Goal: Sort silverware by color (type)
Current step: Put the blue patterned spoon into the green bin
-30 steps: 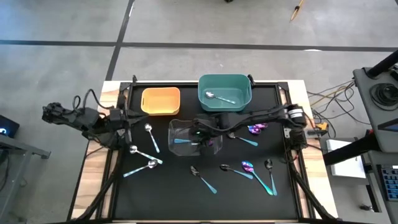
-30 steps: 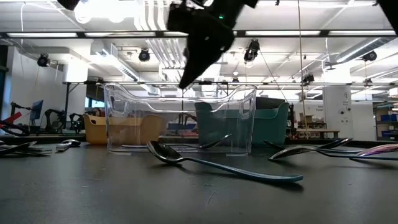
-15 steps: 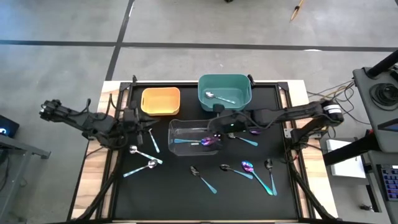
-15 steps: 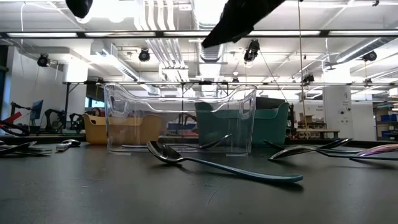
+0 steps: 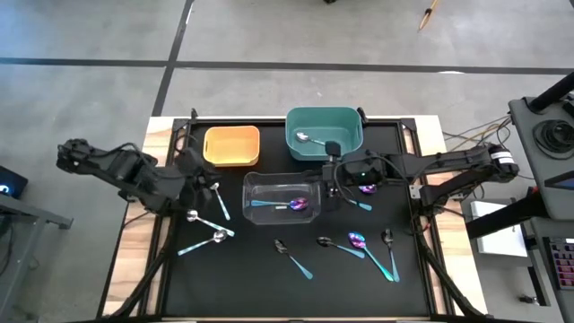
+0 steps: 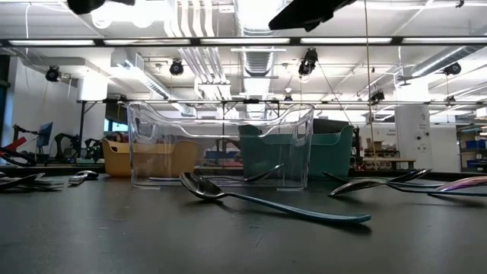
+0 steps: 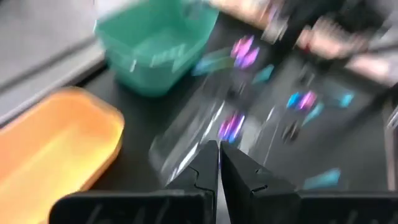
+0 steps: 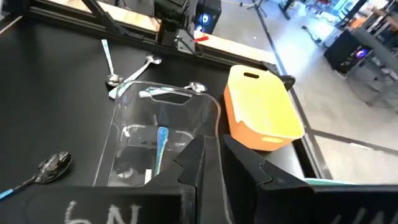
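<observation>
Spoons: sorted by bowl colour, so each bin takes one kind; most lie loose on the black mat [image 5: 233, 269].
Clear bin [image 5: 280, 198]: holds a purple spoon [image 5: 300, 205], teal handle flat on its floor.
Teal bin [image 5: 324, 132]: holds one silver spoon [image 5: 314, 139].
Orange bin [image 5: 232, 145]: nothing seen inside, probably meant for the black bowls.
Loose silver: three spoons [image 5: 204, 220] on the left, near the left arm's reach.
Loose purple and black: several right of and below the clear bin, e.g. a purple one [image 5: 369, 187] by the right arm.
Right gripper [image 5: 334, 184]: raised well above the clear bin's right end, fingers nearly together, holding nothing.
Left gripper [image 7: 219, 163]: clenched, carrying nothing, near the silver spoons.
</observation>
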